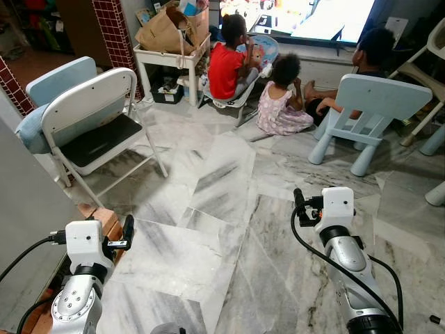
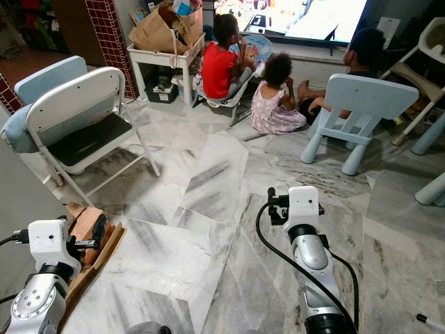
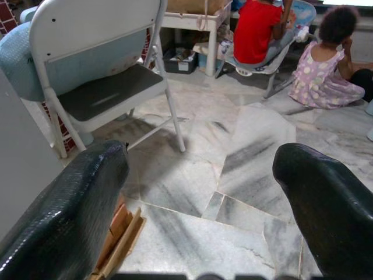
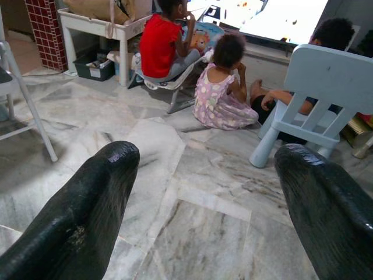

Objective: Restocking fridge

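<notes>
Listing, marble floor [image 1: 208,195]: white folding chair [image 1: 94,125] with dark seat on the robot's left; small light-blue chair [image 1: 372,111] ahead to the right; white worktop [image 1: 167,59] bearing a brown paper bag [image 1: 163,31] at the far wall. Two people seated on the floor [image 1: 281,94] and one on a low chair before a bright screen [image 1: 306,17]. Wooden item [image 2: 87,229] by the left arm. Left end effector [image 3: 201,192]: fingers spread wide, holding nothing. Right end effector [image 4: 204,204]: likewise spread, empty, above the floor. Fridge: cannot be made out.
</notes>
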You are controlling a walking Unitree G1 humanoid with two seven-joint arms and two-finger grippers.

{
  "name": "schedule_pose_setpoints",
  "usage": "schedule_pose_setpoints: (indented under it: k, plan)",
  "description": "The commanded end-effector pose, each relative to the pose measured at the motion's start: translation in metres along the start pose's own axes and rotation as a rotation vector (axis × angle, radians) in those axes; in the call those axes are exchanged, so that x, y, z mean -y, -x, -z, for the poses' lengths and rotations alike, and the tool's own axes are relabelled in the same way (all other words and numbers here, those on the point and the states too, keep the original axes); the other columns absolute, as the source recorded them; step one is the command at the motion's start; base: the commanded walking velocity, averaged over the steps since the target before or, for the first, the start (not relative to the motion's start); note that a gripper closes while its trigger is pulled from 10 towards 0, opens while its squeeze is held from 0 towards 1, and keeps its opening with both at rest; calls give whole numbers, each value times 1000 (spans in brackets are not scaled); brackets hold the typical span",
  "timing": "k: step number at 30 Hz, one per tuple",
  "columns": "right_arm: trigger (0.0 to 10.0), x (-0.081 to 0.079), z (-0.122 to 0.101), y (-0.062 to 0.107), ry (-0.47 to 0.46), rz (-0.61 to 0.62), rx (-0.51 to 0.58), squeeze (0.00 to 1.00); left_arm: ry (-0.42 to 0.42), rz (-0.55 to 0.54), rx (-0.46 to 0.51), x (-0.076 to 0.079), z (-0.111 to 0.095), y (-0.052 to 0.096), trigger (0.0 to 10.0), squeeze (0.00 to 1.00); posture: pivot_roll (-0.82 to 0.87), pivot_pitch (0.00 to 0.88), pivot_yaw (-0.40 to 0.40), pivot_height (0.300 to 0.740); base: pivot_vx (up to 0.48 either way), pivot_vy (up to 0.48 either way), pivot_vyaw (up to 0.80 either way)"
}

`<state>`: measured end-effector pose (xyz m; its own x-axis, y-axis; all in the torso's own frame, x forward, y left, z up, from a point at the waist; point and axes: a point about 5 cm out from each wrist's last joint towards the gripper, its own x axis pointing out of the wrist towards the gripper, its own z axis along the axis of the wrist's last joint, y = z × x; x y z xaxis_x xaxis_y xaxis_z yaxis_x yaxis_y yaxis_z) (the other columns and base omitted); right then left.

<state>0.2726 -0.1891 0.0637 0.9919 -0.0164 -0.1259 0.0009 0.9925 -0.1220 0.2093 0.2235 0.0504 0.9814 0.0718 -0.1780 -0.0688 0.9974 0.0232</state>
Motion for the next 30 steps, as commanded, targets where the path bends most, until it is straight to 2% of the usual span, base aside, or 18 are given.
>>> schedule_pose_setpoints:
  k: [1,2,3,5,30]
  plan:
    - [10000,-74,-77,-32,-140,-339,75,0,227,-136,142,-6,-65,13,10000,0,118,0,-62,740,0,0,0]
    - [10000,-68,-76,-33,-138,-320,72,0,221,-157,155,-5,-66,15,10000,0,114,0,-61,740,0,0,0]
    - [10000,-60,-74,-33,-163,-290,58,0,174,-146,186,0,-72,16,10000,0,115,0,-62,740,0,0,0]
    - [10000,-59,-74,-32,-166,-293,59,0,108,-107,215,5,-76,16,10000,0,115,0,-62,740,0,0,0]
    - [10000,-59,-74,-32,-166,-293,59,0,108,-107,215,5,-76,16,10000,0,115,0,-62,740,0,0,0]
